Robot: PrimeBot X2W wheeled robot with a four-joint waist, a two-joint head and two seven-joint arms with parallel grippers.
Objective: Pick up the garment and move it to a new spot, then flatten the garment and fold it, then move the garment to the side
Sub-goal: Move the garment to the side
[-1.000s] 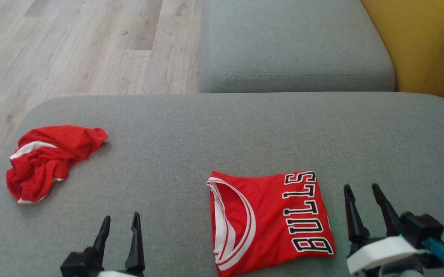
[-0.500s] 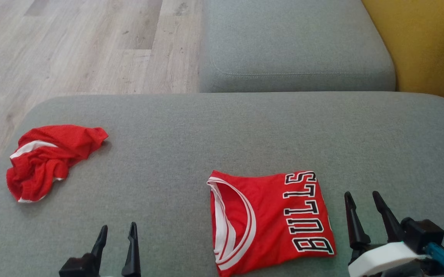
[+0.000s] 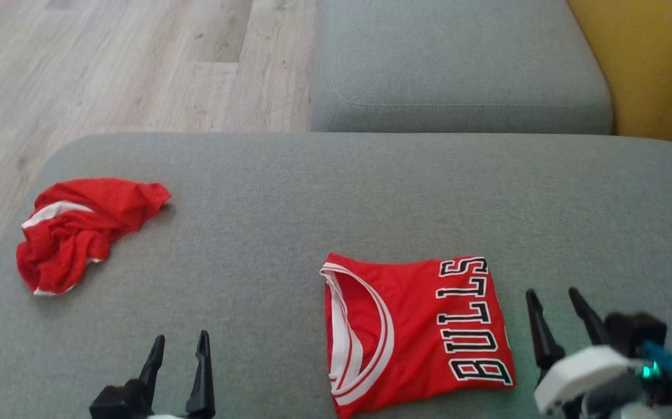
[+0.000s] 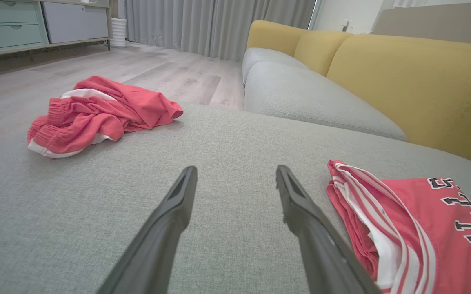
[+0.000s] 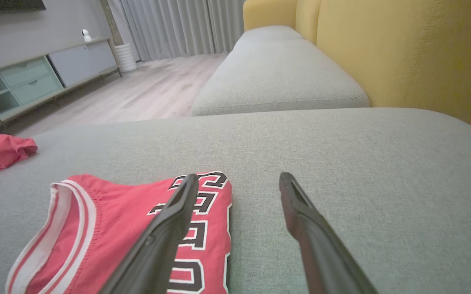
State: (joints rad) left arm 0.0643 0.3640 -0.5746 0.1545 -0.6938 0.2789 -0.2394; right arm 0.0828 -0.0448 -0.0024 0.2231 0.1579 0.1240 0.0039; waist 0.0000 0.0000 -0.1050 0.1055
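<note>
Currently the left gripper [image 3: 181, 336] is at the near left of the grey seat cushion [image 3: 312, 192], fingers spread wide, nothing between them, tips pointing to the far side. In the left wrist view, bare grey fabric shows between the two fingers. The right gripper [image 3: 551, 292] is at the near right, jaws also wide apart and empty, with a white wrist housing and a teal-lit part behind it.

A folded red jersey [image 3: 417, 331] lies flat on the cushion between the two grippers, much closer to the right one. Its right edge is just beside the right gripper's left finger. In the right wrist view that finger crosses over the lettering, and contact cannot be told from there. The jersey has black-and-white "BULLS" lettering along its right side and a white-striped neckline on its left side.

A crumpled red garment [image 3: 80, 233] with white trim sits in a heap at the far left of the same cushion, near its left edge, well apart from the jersey and from both grippers.

Beyond the cushion on the far side is a second grey seat cushion [image 3: 458, 64], with a yellow backrest [image 3: 662, 70] to the right. A pale wood floor [image 3: 109, 70] is at far left. The left wrist view shows a low cabinet [image 4: 11, 24] and grey curtains [image 4: 203, 24] far off.
</note>
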